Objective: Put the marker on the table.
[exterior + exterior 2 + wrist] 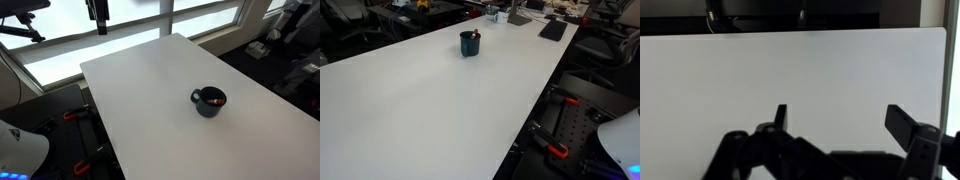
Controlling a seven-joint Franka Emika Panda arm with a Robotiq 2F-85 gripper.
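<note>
A dark blue mug stands on the white table, and it also shows far back in an exterior view. The marker stands inside the mug; only its reddish top shows at the rim. My gripper hangs high above the table's far edge, well away from the mug. In the wrist view the gripper is open and empty, with its two dark fingers wide apart over the bare table. The mug is out of the wrist view.
Windows run behind the table's far edge. Red-handled clamps and black frame parts sit below the table's side. Desks with clutter and chairs stand beyond the table's end.
</note>
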